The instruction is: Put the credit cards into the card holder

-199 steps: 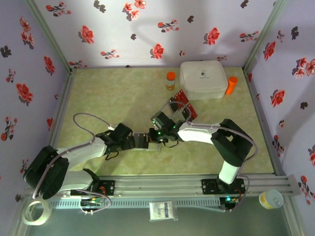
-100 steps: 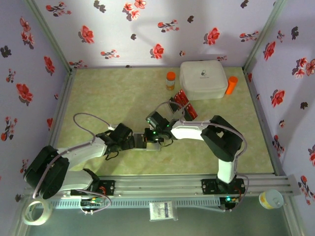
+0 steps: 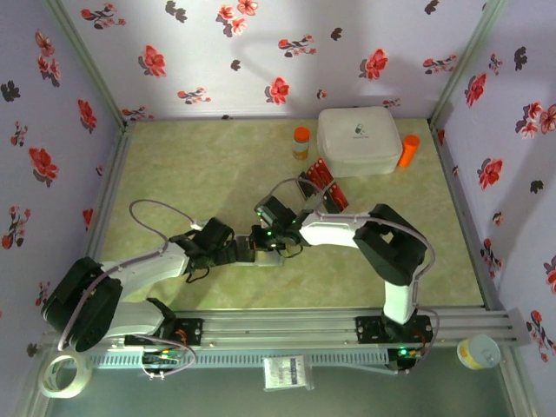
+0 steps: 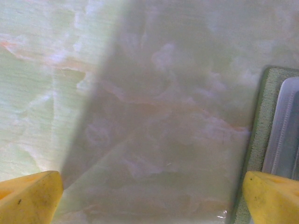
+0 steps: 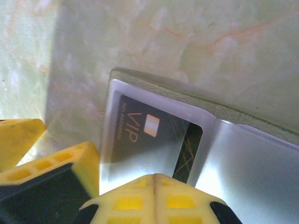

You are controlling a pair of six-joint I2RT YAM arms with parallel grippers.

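Tabletop (image 3: 191, 165): right gripper (image 5: 155, 179) nearer card holder (image 5: 243, 154)

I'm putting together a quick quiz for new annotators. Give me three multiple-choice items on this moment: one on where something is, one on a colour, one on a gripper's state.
1. Where is the black card?
A) leaning against the back wall
B) in a clear sleeve of the card holder
C) pinched between two fingers

2. What colour are the loose cards lying near the white box?
A) red
B) blue
C) white

3. How is the left gripper?
A) shut on a card
B) shut on nothing
C) open

Answers:
1 B, since the right wrist view shows the card lying under the pale plastic.
2 A, since they show bright red in the top view.
3 C, since its yellow fingertips stand far apart with bare table between them.
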